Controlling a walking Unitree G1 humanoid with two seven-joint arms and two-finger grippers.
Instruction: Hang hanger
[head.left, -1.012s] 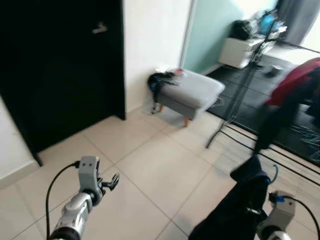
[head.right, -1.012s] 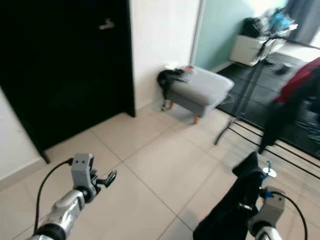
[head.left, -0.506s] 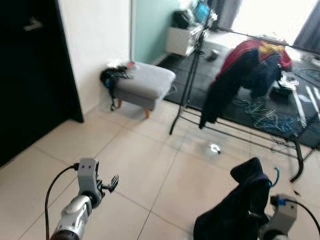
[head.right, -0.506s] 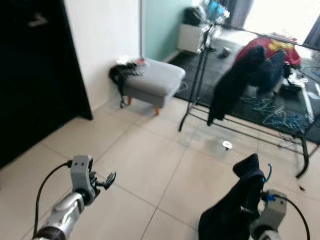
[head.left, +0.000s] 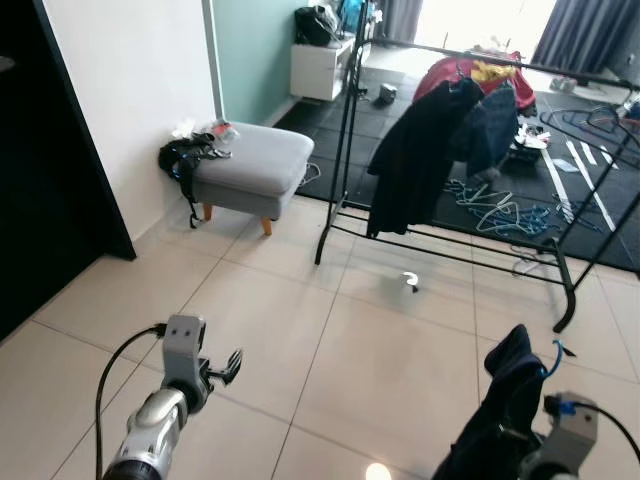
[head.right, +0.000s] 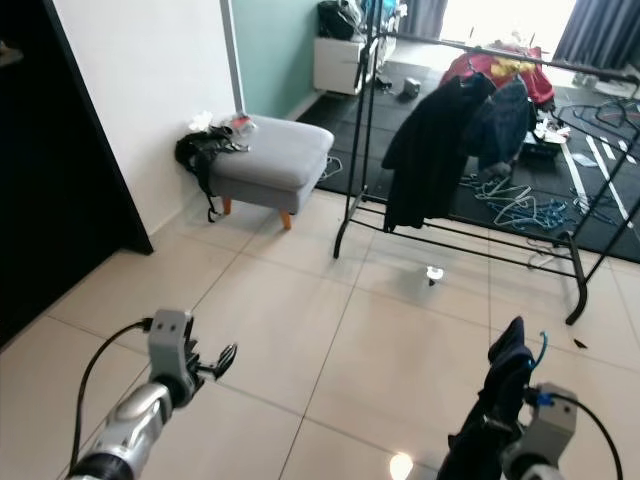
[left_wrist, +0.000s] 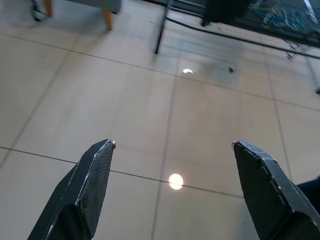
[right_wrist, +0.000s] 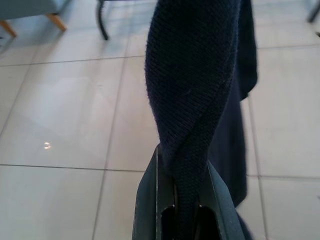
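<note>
A household robot faces a clothes rack (head.left: 470, 150) across a tiled floor (head.left: 330, 330), carrying a dark garment (right_wrist: 200, 95) to be hung.

The right tool (right_wrist: 181, 200) is clamped on a fold of the navy knit, which drapes down beside the arm and rides low at the robot's right, well apart from the rack's top rail; a blue hook (head.right: 541, 350), seemingly the hanger's, pokes out by the cloth, though the hanger itself is hidden inside it. The left tool (left_wrist: 175, 195) hangs empty over bare tile, its fingers (left_wrist: 90, 180) spread wide, likely kept free to steady the load later. Dark and red clothes already hang on the rack, spare hangers (head.left: 490, 205) lie on the mat beneath it, and a grey footstool (head.left: 245, 165) stands by the wall. The approach seems unfinished.
</note>
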